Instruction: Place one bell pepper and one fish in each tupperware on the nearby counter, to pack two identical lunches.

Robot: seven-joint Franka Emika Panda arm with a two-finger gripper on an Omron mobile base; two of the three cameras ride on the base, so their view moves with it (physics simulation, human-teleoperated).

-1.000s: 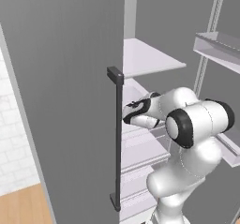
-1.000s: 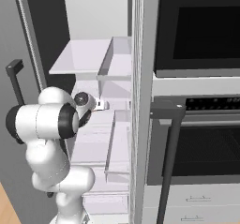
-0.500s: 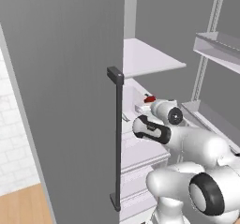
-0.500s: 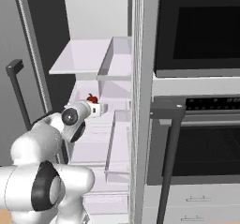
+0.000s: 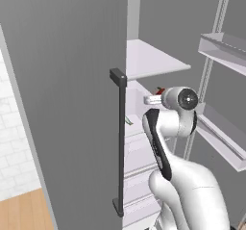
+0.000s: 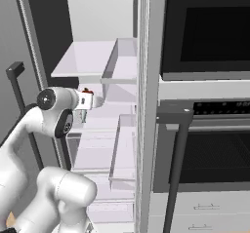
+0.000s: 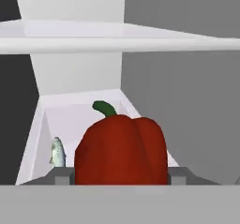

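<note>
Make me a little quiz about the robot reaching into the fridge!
1. True or false: the bell pepper sits between the two fingertips of the gripper.
2. What lies on the fridge shelf to the pepper's left in the hand view: A) a fish, B) a knife, C) a cup?
3. What colour is the pepper's stem?

Key: 1 true; 2 A; 3 green.
</note>
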